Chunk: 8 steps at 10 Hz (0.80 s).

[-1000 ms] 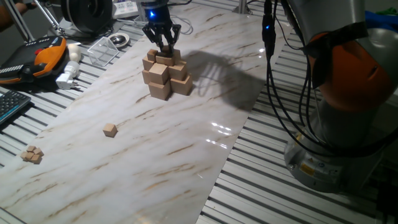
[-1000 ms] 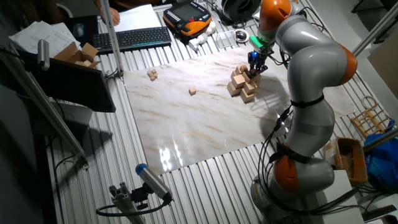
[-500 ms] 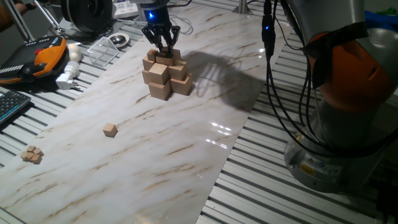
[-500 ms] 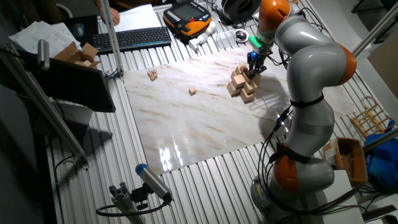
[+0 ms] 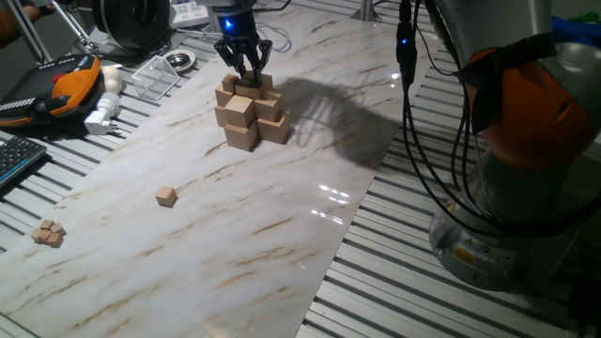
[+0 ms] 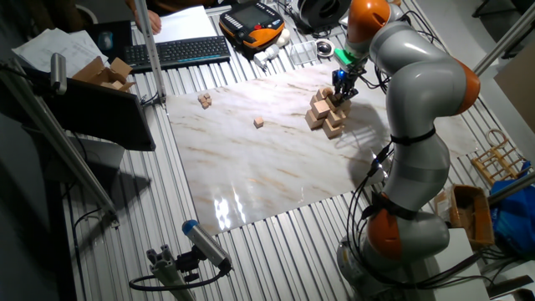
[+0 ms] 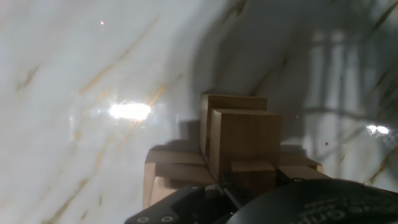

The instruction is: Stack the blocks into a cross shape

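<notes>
Unmoved since a second ago, our gripper (image 5: 246, 71) hangs just over the cross shape (image 5: 248, 114) at the marble board's (image 5: 282, 207) far end; fingers look parted, holding nothing. Loose blocks: a small cluster (image 5: 47, 232) by the near-left edge, one single (image 5: 166, 195) mid-board.

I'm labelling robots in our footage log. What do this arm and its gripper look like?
The arm is made of rounded silver-grey shells with orange bands at the joints. Black cables hang alongside it. The gripper is black with thin dark jaws, and a blue light glows just above it.
</notes>
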{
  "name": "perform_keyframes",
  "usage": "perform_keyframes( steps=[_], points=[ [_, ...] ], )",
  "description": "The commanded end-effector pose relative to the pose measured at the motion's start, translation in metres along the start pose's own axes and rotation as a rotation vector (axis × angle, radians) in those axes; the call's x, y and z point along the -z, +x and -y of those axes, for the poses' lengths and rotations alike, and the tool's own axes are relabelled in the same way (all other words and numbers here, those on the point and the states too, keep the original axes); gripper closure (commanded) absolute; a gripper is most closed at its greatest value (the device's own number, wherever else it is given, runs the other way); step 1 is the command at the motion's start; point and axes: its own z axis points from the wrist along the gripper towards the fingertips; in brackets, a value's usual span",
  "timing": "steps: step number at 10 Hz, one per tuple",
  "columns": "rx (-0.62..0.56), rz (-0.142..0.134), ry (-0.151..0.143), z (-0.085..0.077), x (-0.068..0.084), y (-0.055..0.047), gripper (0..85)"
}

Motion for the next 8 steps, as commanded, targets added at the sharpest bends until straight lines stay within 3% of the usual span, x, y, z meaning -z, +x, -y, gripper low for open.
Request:
perform_keyframes(
  steps=[1,5,6,8],
  points=[
    [-0.002,0.003,-0.002,-0.0004,-0.0009,0.0003,68.0],
    [-0.006,0.010,-0.006,-0.0011,-0.0019,0.0006,68.0],
    [-0.008,0.010,-0.006,-0.0011,-0.0018,0.0006,51.0],
    [-0.011,0.011,-0.012,-0.0012,-0.0015,0.0008,51.0]
  ],
)
